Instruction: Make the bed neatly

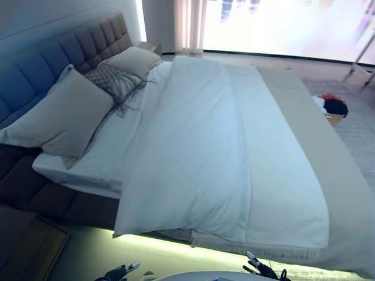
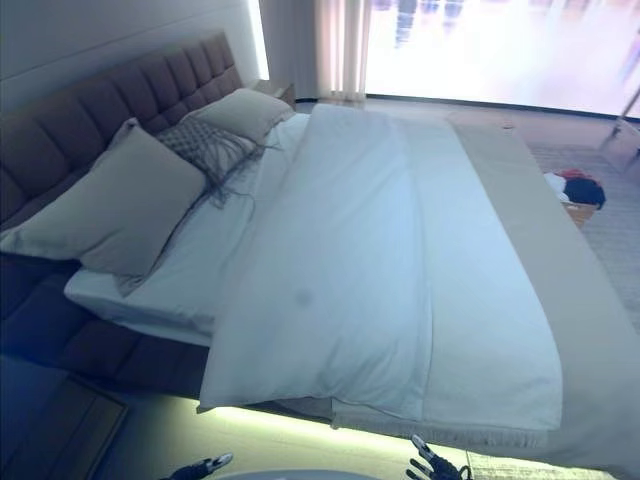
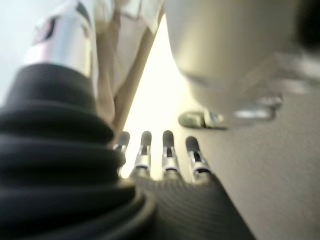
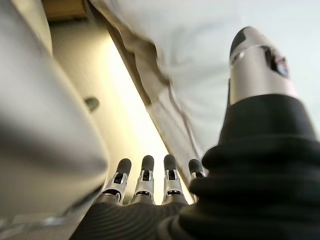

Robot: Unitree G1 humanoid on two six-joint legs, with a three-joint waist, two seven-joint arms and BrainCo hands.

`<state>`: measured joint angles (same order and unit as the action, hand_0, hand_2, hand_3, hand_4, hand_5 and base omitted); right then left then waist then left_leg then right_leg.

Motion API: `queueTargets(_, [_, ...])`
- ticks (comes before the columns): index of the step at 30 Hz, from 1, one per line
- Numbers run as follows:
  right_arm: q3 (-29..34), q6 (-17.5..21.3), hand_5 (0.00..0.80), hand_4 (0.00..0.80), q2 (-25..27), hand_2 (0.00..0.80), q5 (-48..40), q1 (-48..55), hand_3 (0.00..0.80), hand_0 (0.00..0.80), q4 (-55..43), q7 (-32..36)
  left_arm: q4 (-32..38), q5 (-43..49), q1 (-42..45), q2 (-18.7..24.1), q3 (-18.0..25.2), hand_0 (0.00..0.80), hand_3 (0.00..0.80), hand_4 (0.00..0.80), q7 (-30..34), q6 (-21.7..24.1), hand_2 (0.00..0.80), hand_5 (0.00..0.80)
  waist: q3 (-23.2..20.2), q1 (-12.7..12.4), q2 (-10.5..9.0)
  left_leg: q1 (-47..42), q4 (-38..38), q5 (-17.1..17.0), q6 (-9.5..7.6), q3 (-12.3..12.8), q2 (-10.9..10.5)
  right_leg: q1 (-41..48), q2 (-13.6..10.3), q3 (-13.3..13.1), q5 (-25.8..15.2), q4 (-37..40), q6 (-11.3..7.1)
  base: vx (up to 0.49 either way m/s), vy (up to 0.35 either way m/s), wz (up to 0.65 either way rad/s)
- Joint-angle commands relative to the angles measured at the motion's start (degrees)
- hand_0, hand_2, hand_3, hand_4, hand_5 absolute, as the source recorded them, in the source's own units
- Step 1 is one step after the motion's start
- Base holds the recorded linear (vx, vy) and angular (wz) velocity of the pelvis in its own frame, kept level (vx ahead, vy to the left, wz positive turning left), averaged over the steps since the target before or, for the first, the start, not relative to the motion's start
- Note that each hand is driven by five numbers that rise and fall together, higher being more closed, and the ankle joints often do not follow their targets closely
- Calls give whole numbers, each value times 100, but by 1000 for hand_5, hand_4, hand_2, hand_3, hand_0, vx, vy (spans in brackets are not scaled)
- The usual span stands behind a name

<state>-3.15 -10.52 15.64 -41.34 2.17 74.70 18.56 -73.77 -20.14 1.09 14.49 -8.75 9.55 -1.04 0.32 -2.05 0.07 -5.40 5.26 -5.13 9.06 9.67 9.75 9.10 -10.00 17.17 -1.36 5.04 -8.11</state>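
The bed has a white duvet (image 1: 199,146) spread over the mattress, its near edge hanging over the side. A beige cover (image 1: 328,170) lies along the foot end. A large beige pillow (image 1: 64,114), a grey fringed cushion (image 1: 114,82) and a second beige pillow (image 1: 135,60) lean by the tufted headboard (image 1: 70,50). My left hand (image 1: 120,271) and right hand (image 1: 261,268) hang low beside the bed, both open and empty. The wrist views show straight fingers (image 3: 155,150) (image 4: 150,175), with the duvet's edge (image 4: 200,60) past the right hand.
A wooden nightstand (image 1: 32,246) stands at the near left of the bed. A basket with red, white and black clothes (image 1: 333,108) sits on the rug beyond the foot end. A curtain (image 1: 187,26) and a bright window are at the back.
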Motion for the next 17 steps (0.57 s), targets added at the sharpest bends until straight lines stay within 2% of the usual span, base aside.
queueTargets(1, [29, 180, 0, 0, -185, 0, 103, -472, 0, 0, 350, -147, -359, 211, -460, -151, -220, 0, 0, 0, 16, -142, 0, 0, 130, 51, -16, -201, -26, 428, -253, 39, 7, -220, -263, -87, -227, -4, -122, 6, -10, -24])
queueTargets(8, [-100, 130, 0, 0, -268, 0, 251, -404, 0, 0, 320, -314, -362, 138, -438, -289, -379, 0, 0, 0, 67, -214, 0, 0, 163, 207, -28, -330, -26, 478, -268, 153, 48, -222, -220, -277, -225, -4, -127, 6, -10, -22])
queueTargets(17, [-333, 91, 0, 0, -325, 0, 374, -482, 0, 0, 137, -303, -362, -41, -451, -252, -380, 0, 0, 0, -9, -232, 0, 0, 180, 205, -58, -342, -26, 462, -247, 153, 70, -220, -213, -295, -236, -4, -125, 3, -1, -5])
